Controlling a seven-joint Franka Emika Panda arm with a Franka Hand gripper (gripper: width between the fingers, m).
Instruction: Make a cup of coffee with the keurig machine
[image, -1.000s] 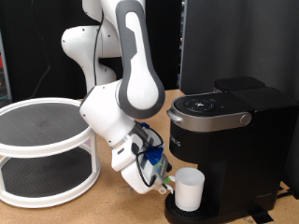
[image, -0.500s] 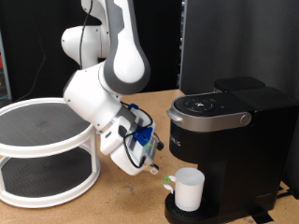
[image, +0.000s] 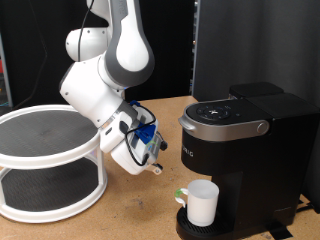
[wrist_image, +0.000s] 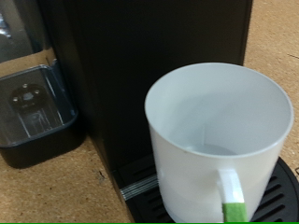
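Note:
The white cup (image: 203, 203) stands upright on the round drip base (image: 192, 229) of the black keurig machine (image: 245, 150), under its brew head. The machine's silver-grey lid handle (image: 228, 127) is down. My gripper (image: 157, 170) hangs in the air to the exterior view's left of the cup, apart from it and empty, fingers pointing toward it. The wrist view shows the cup (wrist_image: 220, 131) close up and empty, its handle marked with green tape (wrist_image: 234, 207), against the machine's black front (wrist_image: 140, 56). No fingers show in the wrist view.
A white round two-tier shelf (image: 50, 160) stands at the exterior view's left on the wooden table (image: 140, 215). A dark translucent box-like part (wrist_image: 33, 103) shows beside the machine in the wrist view. A black panel stands behind the machine.
The gripper has let go of the cup's handle and drawn back up and to the exterior view's left. The cup stays on the drip base.

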